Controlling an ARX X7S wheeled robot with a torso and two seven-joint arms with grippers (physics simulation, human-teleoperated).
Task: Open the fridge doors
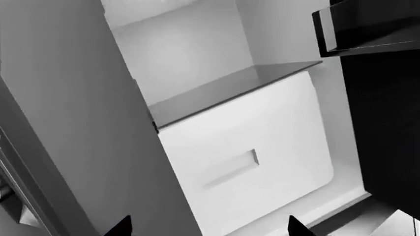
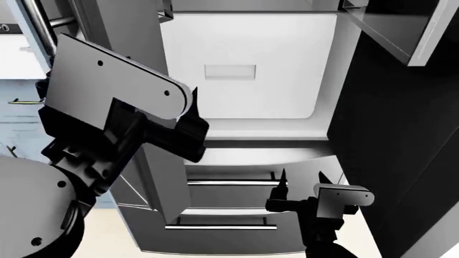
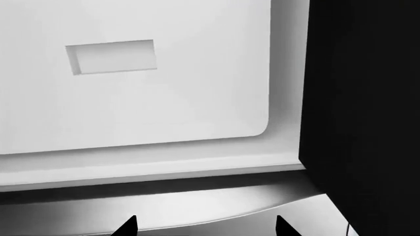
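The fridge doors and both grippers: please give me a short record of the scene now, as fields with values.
left fridge door: swung open, steel edge toward the camera
right fridge door: swung open, dark inner side showing
fridge interior: white crisper drawer with recessed handle visible
lower steel drawers: closed
left gripper: open, holding nothing, facing the interior
right gripper: open, holding nothing, in front of the lower drawers

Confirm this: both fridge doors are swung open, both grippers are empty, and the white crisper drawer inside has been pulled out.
Not quite. The white crisper drawer sits closed, flush in the fridge, as the head view shows. The fridge doors do stand open, and the left gripper and right gripper hold nothing.
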